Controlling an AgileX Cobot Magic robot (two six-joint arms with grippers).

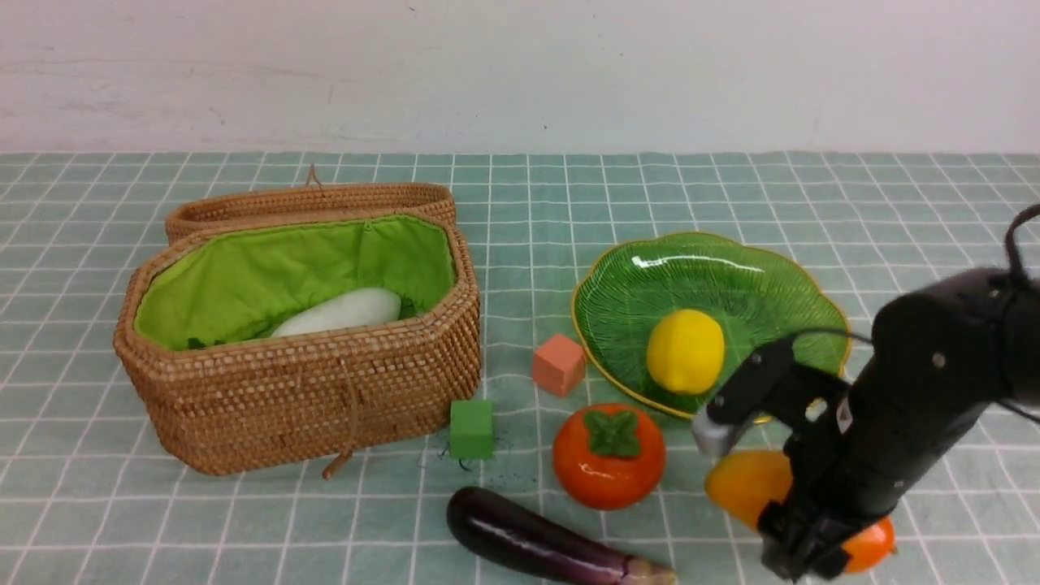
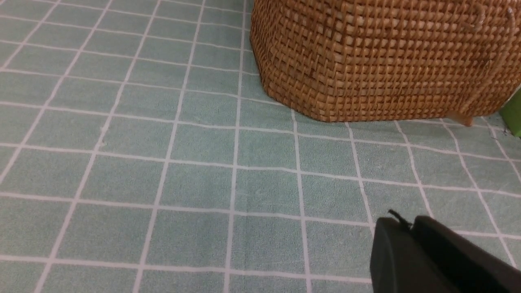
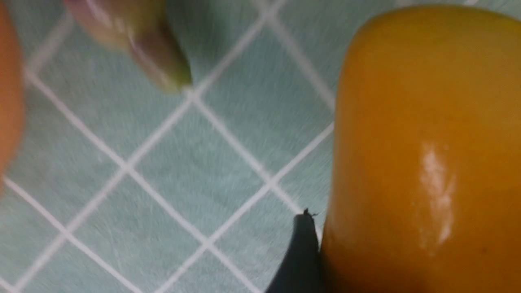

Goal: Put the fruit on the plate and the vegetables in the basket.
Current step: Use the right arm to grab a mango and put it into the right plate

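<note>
Orange mango (image 1: 743, 483) half hidden by the right gripper (image 1: 803, 543), 1 finger (image 3: 303, 254) touching it; gripped or not, can't tell. Only the left wrist view shows the left gripper (image 2: 413, 244), closed.

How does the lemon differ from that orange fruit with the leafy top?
The lemon is plain yellow; the persimmon is orange-red with a green leaf cap. The lemon lies in the green plate; the persimmon stands on the checked cloth, just in front of the plate. The persimmon looks glossier than the lemon. Both are roundish fruit.
</note>
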